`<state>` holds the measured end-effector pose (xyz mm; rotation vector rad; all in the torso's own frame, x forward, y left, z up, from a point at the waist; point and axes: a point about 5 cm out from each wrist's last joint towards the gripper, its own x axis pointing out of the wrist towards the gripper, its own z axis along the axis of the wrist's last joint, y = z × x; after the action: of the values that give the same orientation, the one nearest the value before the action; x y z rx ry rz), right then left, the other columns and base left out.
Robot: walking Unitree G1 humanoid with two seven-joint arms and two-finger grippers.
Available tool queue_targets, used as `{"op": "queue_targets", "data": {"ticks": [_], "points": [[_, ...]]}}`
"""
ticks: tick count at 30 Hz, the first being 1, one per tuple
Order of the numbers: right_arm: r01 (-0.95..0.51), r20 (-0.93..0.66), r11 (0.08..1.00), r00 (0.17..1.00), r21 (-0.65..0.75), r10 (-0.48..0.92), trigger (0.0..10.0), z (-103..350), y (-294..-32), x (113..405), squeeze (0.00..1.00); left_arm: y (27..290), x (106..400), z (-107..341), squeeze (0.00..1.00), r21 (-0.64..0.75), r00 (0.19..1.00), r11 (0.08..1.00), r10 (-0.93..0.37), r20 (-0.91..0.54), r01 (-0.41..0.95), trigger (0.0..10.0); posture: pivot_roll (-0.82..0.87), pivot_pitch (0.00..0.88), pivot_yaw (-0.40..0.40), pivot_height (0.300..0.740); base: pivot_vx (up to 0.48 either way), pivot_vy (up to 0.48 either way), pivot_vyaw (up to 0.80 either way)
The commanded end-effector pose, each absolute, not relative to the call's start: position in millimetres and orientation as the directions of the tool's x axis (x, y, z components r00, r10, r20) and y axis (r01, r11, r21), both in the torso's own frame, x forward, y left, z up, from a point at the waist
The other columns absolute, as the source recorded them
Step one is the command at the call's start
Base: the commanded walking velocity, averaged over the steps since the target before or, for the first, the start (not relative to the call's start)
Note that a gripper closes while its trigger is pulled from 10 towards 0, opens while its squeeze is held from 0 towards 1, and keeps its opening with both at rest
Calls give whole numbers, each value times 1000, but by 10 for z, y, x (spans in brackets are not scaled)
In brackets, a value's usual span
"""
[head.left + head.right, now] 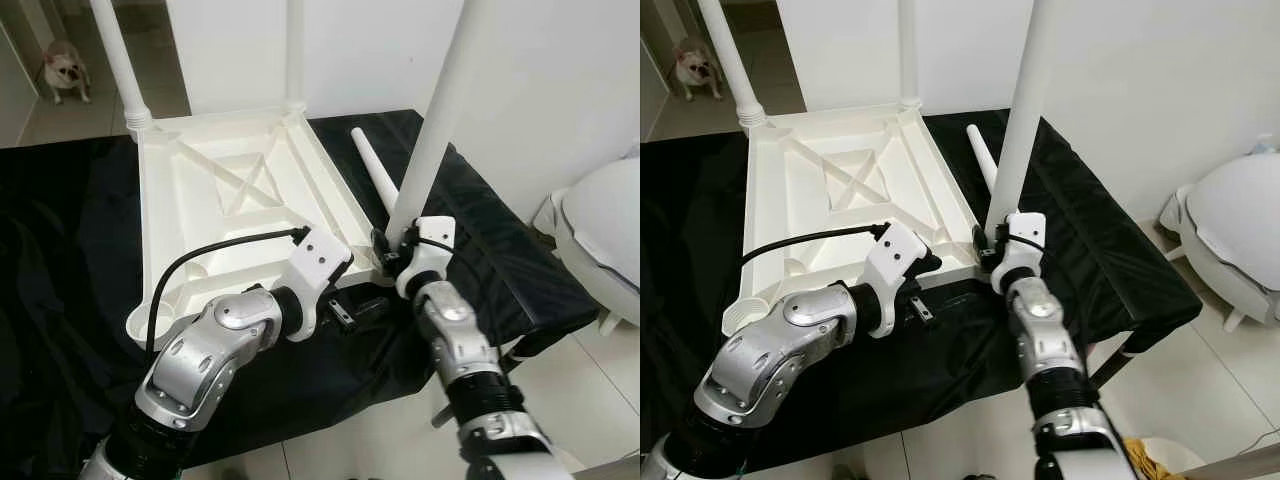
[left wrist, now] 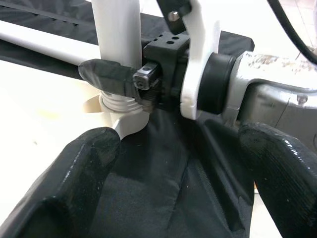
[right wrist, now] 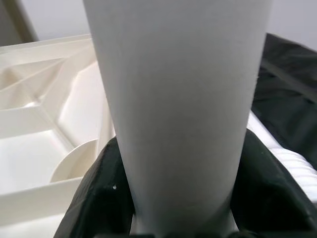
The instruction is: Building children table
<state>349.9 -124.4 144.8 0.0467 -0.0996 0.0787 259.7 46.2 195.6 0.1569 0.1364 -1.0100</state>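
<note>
The white table top [image 1: 200, 190] lies upside down on a black cloth. Two white legs [image 1: 118, 55] stand in its far corners. A third leg [image 1: 440, 110] stands upright in the near right corner socket, and my right gripper [image 1: 392, 250] is shut on its base; in the right wrist view the leg [image 3: 178, 99] runs between the black fingers [image 3: 99, 188]. My left gripper [image 1: 355, 305] is open, low over the cloth just beside that corner, its pads [image 2: 69, 188] spread wide with nothing between them. A loose leg [image 1: 375, 170] lies on the cloth to the right of the top.
The near left corner socket [image 1: 160, 318] holds no leg. The cloth-covered surface ends close in front of me and at the right. A white rounded object [image 1: 605, 230] stands on the floor at the right. A small dog [image 1: 65, 70] sits at the far left.
</note>
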Motion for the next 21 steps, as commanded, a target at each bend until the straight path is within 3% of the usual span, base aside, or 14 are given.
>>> {"op": "queue_targets", "data": {"ticks": [1,6,11,12,21], "points": [[20,110,996,993,83,-29,10000,1503,-1280,3519,0,447,2602,1972,0,71,520,516,-834,-185,853,10000,-21,77,0,740,0,0,0],[7,88,990,996,139,-19,10000,1525,-1010,3523,0,436,2600,1976,0,72,518,514,-836,-183,855,10000,-19,76,-2,740,0,0,0],[13,83,991,996,131,-24,10000,1527,-977,3498,0,442,2600,1977,0,72,521,517,-834,-183,853,10000,-15,73,-4,740,0,0,0],[17,79,991,997,130,-27,10000,1519,-987,3493,1000,444,2600,1976,0,72,522,518,-833,-184,853,10000,-15,73,-5,740,0,0,0],[-96,111,985,991,141,80,10000,1560,-1055,3480,1000,431,2610,1981,0,73,519,515,-835,-179,854,10000,-28,72,-4,740,0,0,0]]}}
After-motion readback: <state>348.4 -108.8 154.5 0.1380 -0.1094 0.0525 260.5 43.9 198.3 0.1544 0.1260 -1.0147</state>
